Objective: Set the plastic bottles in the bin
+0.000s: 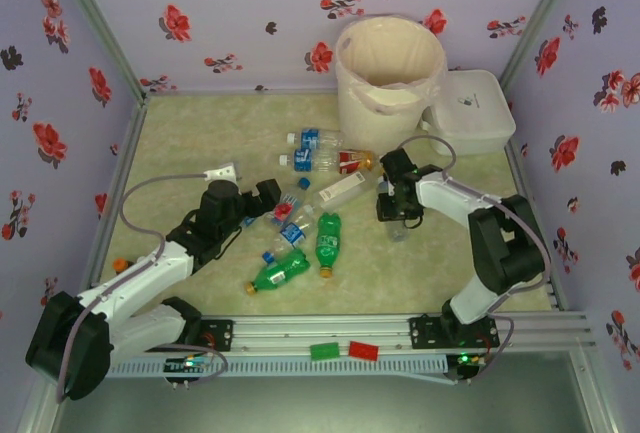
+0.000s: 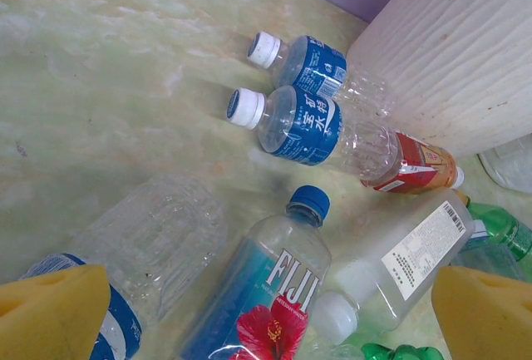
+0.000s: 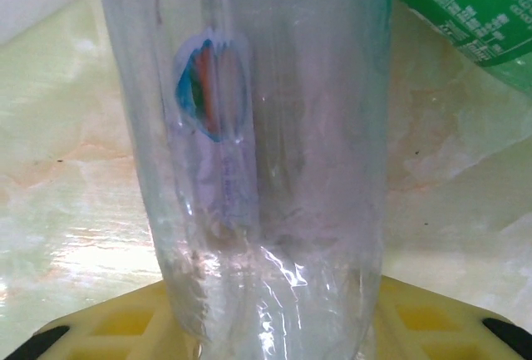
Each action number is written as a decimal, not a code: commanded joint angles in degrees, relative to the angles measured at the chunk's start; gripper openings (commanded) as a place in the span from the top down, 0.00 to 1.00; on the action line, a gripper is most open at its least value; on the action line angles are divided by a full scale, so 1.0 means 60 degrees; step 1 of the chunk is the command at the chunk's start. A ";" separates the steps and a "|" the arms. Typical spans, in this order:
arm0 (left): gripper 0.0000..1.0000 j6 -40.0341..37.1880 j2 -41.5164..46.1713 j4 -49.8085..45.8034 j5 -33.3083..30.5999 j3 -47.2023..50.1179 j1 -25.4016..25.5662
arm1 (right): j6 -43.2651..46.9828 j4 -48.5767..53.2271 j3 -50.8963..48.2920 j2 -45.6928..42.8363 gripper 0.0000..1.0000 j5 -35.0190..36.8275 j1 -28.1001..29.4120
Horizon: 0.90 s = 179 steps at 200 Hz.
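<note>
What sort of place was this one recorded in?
Likely a staged robot test cell, not a home: floral-papered walls box in a marbled tabletop, robot arms are bolted to an aluminium rail, and plastic bottles lie scattered before a lined bin.

Pale marbled table [image 1: 180, 143] with scattered plastic bottles [image 1: 328, 240], bin [image 1: 380, 125], lidded white box [image 1: 478, 113].

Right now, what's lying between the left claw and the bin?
In the top view, two blue-labelled bottles and a red-labelled bottle lie between the left claw and the bin.
</note>
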State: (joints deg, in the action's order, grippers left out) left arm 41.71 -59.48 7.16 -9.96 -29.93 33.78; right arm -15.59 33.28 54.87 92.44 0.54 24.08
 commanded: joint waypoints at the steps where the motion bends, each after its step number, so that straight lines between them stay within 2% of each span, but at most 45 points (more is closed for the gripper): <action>1: 0.00 -0.0021 -0.0085 0.0307 -0.0172 0.0084 -0.0102 | -0.0242 -0.0137 -0.0235 -0.0773 0.56 -0.0377 -0.0043; 65: 0.00 -0.0221 -0.0178 0.0402 -0.0158 0.0063 -0.0429 | -0.0816 0.0246 -0.0429 -0.3834 0.55 -0.0872 -0.0280; 115: 0.00 -0.0368 0.0115 0.0364 -0.0084 0.0456 -0.0698 | -0.1364 0.0654 0.0726 -0.5824 0.55 -0.0284 -0.0676; 153: 0.00 -0.0472 0.0671 0.0165 0.0016 0.0820 -0.1058 | -0.1408 0.0310 0.2469 -0.6167 0.56 0.0130 -0.0713; 179: 0.00 -0.0619 0.1051 -0.0161 0.0199 0.0931 -0.1380 | -0.0958 0.0093 0.3920 -0.5329 0.56 0.0297 -0.0731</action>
State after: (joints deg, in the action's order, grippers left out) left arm 40.01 -55.59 7.60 -9.72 -25.15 27.16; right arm -22.96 36.23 71.68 56.86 -0.10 20.10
